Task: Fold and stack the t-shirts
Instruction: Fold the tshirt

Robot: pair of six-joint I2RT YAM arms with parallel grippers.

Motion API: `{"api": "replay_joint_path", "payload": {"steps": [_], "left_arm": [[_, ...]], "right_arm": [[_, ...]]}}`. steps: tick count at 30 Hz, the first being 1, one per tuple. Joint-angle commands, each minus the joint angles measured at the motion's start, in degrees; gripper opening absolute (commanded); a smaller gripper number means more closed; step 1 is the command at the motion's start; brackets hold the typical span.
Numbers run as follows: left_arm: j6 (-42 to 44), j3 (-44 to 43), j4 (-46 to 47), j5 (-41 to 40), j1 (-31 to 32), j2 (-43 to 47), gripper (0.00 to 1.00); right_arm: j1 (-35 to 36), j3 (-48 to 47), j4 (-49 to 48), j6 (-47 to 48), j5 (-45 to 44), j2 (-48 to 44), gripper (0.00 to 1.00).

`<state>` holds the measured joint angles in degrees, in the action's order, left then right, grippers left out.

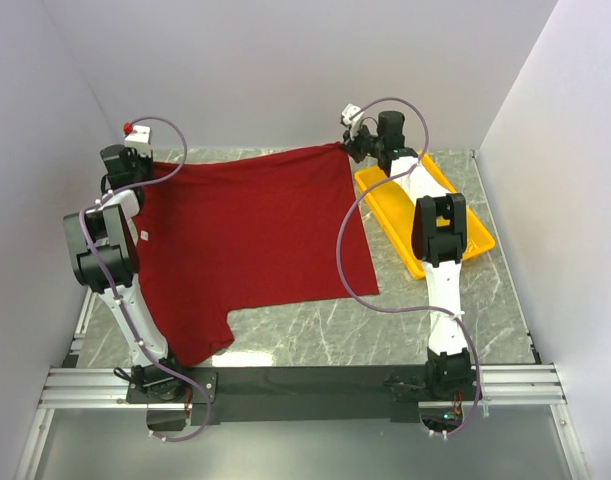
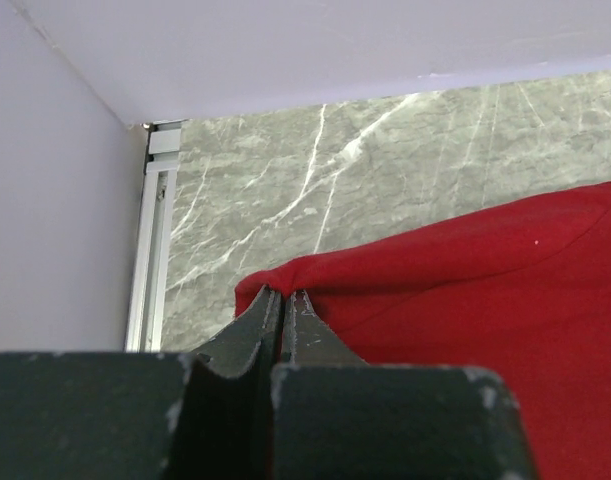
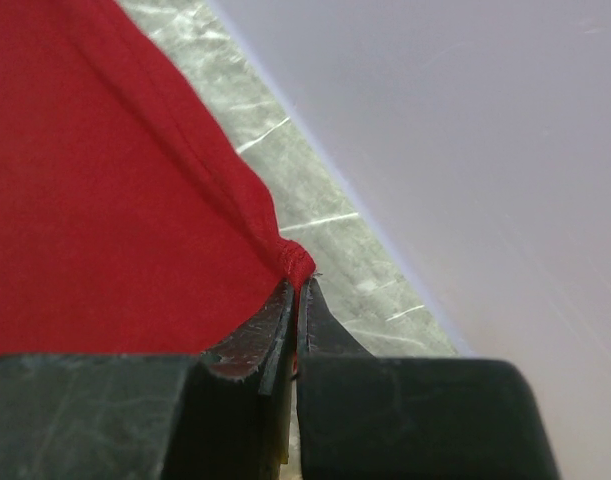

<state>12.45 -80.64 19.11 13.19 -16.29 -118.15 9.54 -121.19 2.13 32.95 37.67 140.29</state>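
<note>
A dark red t-shirt (image 1: 250, 235) lies spread over the marble table, stretched between both arms along its far edge. My left gripper (image 1: 135, 170) is shut on the far-left corner of the t-shirt (image 2: 455, 290), the cloth pinched at its fingertips (image 2: 303, 303). At the back of the table my right gripper (image 1: 347, 147) is shut on the far-right corner, where a bunched hem of the t-shirt (image 3: 105, 180) sits between the pads (image 3: 285, 300). One sleeve hangs toward the near-left of the table.
A yellow tray (image 1: 475, 235) lies at the right under the right arm. White walls close in the back and both sides. A metal rail (image 2: 150, 250) runs along the left edge, and the black frame with the arm bases runs along the near edge.
</note>
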Motion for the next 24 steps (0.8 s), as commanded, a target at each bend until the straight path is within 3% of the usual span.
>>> {"api": "replay_joint_path", "payload": {"steps": [1,24], "left_arm": [[1.26,-0.75,2.68,0.26,0.12,0.28,0.01],[2.58,4.26,2.51,0.78,-0.58,3.45,0.01]], "right_arm": [[0.13,1.48,-1.35,3.70,1.96,-2.48,0.00],[-1.63,5.87,-0.02,8.01,1.09,-4.58,0.00]]}}
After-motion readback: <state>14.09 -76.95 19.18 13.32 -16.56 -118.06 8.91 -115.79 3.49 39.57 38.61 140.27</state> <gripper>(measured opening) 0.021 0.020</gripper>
